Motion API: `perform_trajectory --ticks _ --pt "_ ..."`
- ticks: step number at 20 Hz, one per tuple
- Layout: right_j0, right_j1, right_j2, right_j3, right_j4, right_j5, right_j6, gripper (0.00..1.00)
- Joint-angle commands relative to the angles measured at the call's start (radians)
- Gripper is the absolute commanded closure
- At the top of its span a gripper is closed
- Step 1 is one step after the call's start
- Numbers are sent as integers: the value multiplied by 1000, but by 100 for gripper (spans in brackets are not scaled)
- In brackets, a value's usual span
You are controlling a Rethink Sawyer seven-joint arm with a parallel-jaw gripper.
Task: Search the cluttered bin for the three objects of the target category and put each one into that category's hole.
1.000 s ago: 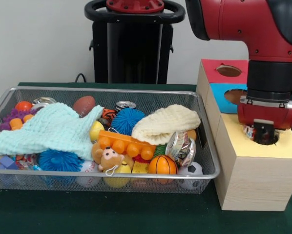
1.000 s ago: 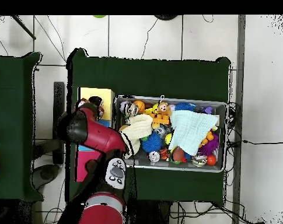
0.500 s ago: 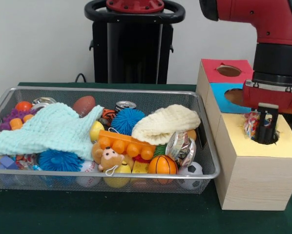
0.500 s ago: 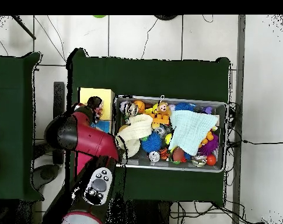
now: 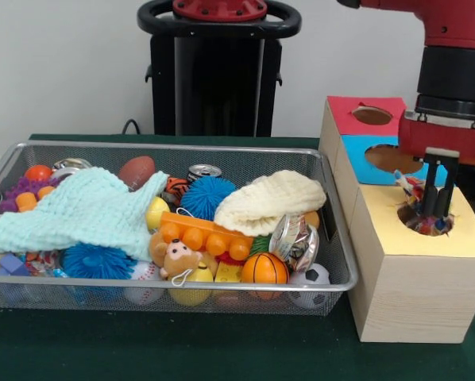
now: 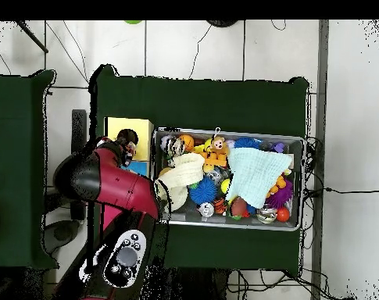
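**Inspector A:** Where did the gripper [image 5: 434, 208] stand?

**Inspector B:** Over the hole [image 5: 425, 219] in the yellow top of the wooden box [image 5: 412, 294], fingertips at the rim. A crinkled, multicoloured wrapper [image 5: 416, 190] sat against the fingers and down into the hole. Whether the fingers were clamped on it or had let go, I could not tell.

**Inspector A:** What lay around it?

**Inspector B:** Behind the gripper were the blue section [image 5: 380, 157] and the red section [image 5: 370, 115] of the box, each with its own hole. To the side, touching the box, stood the wire bin [image 5: 166, 293], full to the rim.

**Inspector A:** And in the bin?

**Inspector B:** Nearest the gripper: a crushed silver can [image 5: 293, 240], a small football [image 5: 311, 279] and a mini basketball [image 5: 264, 268]. A cream cloth [image 5: 271, 201] covered whatever lay under it. Further off, a pale green cloth [image 5: 83, 211] was spread over much of the far end, hiding items beneath. Between the cloths were a blue spiky ball [image 5: 206, 195], an orange block [image 5: 206, 234] and a plush toy [image 5: 177, 258].

**Inspector A:** The overhead view?

**Inspector B:** The red arm [image 6: 114, 181] overlapped the box and the bin's near corner.
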State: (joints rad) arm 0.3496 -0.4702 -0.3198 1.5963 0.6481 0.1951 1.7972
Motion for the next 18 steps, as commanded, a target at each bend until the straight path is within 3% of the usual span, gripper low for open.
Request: perform_trajectory --ticks 1,6,12,18 --pt "13 -18 -9 -16 -23 171 219 100" --pt "27 -56 -32 -14 -30 201 217 100" --pt "6 -77 7 3 -22 166 201 100" --pt "44 -55 -72 -27 -49 226 217 100"
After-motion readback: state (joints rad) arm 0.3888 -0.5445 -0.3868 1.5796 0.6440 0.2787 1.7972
